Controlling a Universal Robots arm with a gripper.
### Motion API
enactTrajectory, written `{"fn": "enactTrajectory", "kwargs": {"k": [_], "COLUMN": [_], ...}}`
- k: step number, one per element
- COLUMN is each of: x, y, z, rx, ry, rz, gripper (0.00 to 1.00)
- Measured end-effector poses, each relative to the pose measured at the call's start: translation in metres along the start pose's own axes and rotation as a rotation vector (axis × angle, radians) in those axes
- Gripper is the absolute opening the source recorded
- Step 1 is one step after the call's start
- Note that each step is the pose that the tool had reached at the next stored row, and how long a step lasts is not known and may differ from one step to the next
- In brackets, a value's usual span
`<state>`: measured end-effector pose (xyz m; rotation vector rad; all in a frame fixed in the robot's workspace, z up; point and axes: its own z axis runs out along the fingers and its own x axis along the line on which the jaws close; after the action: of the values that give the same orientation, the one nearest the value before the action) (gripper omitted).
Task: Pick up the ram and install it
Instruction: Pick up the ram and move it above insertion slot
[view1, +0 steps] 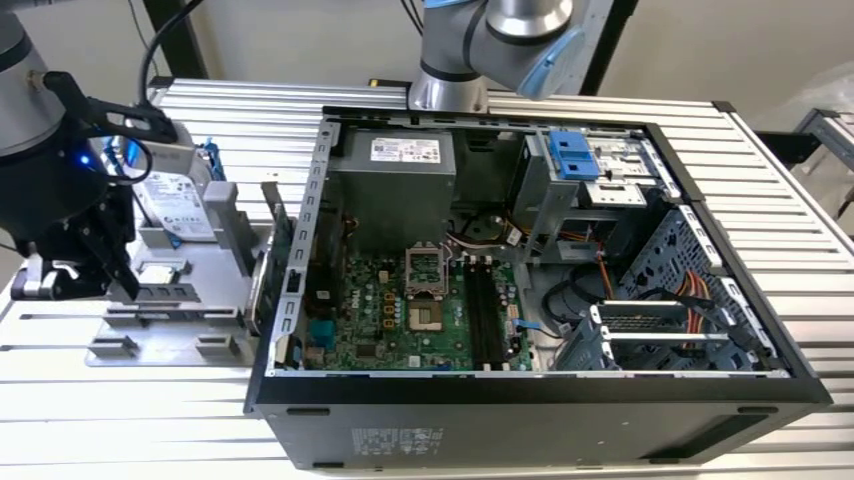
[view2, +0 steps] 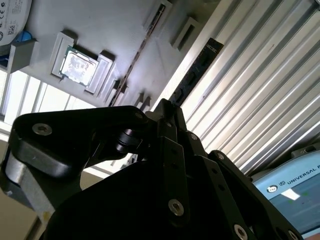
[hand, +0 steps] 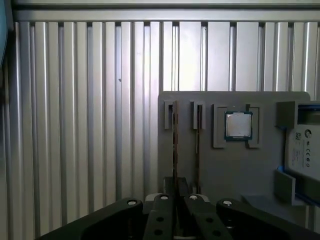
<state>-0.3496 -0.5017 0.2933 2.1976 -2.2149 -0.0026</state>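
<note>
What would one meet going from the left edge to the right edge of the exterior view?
gripper → hard drive → processor socket → memory slots → blue drive bracket → orange cables

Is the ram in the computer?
Not in. The first wrist view shows the ram on edge in the gray holder, which sits outside the computer case in the exterior view.
</note>
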Motion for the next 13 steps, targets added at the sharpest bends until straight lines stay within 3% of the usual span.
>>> {"fn": "enactTrajectory", "kwargs": {"k": [13], "x": [0.0002], "y": [0.0002], "z": [-0.0104], "rx": [0.0], "ry": [-0.0066], "rz": [0.0], "gripper": [0.0]}}
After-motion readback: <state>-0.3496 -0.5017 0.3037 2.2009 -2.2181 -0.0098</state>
